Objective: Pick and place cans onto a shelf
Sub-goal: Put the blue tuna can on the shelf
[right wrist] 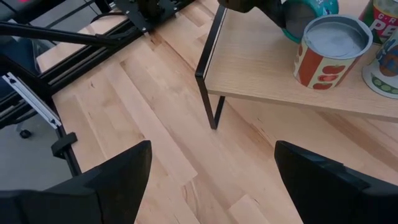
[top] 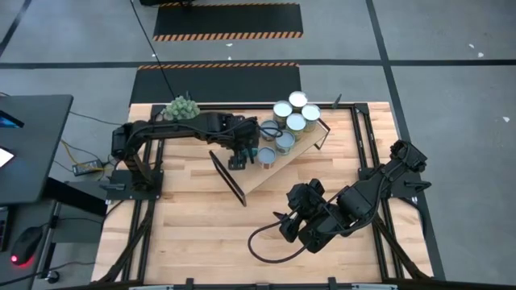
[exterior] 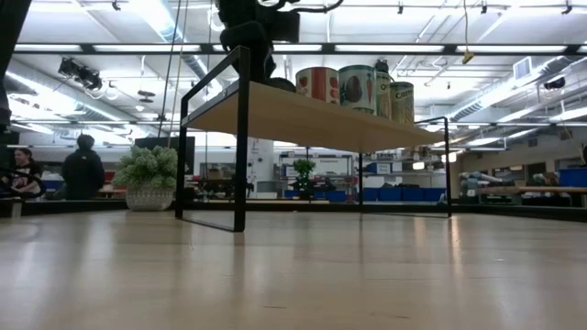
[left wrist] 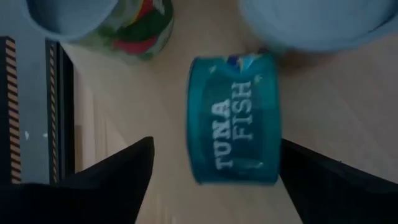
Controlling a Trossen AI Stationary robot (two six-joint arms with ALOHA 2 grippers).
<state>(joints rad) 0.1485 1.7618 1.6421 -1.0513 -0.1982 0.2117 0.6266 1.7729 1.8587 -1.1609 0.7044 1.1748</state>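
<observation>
The shelf [top: 270, 173], a light wood board on black end frames, stands slantwise at the table's far middle. Several cans [top: 295, 122] stand on it in a cluster toward its right end. My left gripper [top: 255, 153] is open over the shelf. Its fingers stand on either side of a teal "TUNA FISH" can [left wrist: 233, 118], which lies on its side on the board. One finger [left wrist: 124, 180] is clearly apart from the can; the other [left wrist: 317, 180] is close beside it. My right gripper [top: 286, 225] is open and empty above the table near the front right.
A spiky green plant ball [top: 181, 106] sits at the table's far left, behind my left arm. The right wrist view shows the shelf's black end frame [right wrist: 208, 74] and a tomato can [right wrist: 326, 50]. People [exterior: 83, 170] are in the room beyond. Bare tabletop [top: 201, 234] lies at the near left.
</observation>
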